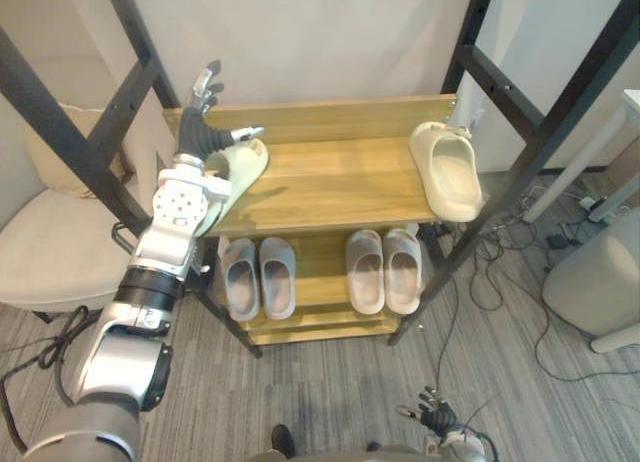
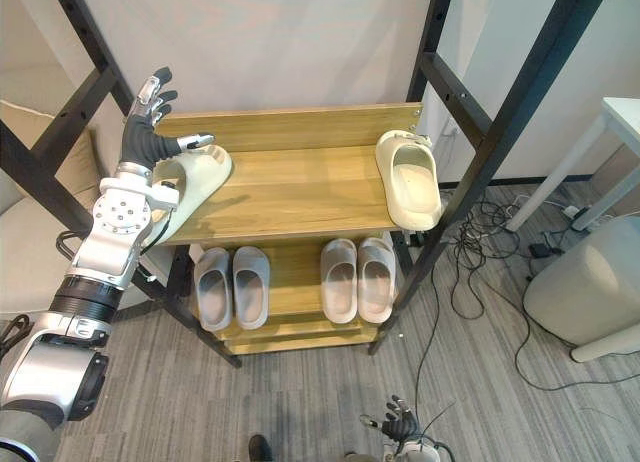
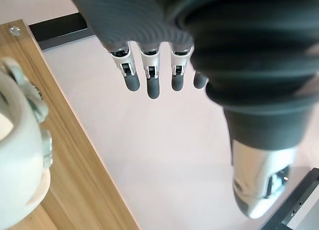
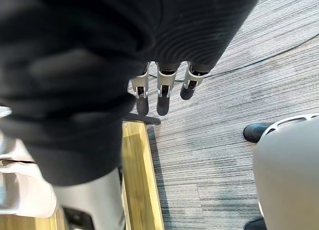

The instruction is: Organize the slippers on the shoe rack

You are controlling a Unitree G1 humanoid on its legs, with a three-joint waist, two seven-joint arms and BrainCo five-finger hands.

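Slippers are out of my left hand [image 1: 200,122], which is raised above the left end of the top shelf [image 1: 330,182] with its fingers [image 3: 153,80] straight and spread, released and grasping nothing; just beneath its thumb lies the pale green slipper [image 1: 243,167], set at an angle on that left end and partly hidden behind my wrist; from the head views I cannot tell whether the thumb touches it; across the bare wood, well apart at the right end of the same shelf, the cream slipper [image 1: 450,172] lies sole down with one end poking past the front edge; on the lower shelf [image 1: 320,292] of the shoe rack [image 1: 300,117] the grey pair [image 1: 240,282] sits side by side on the left and the beige pair [image 1: 365,272] side by side on the right, near each other but not touching; my right hand [image 1: 437,417] hangs low over the carpeted floor [image 1: 330,382], fingers relaxed and holding nothing; a cushioned seat [image 1: 50,242] stands left of the rack
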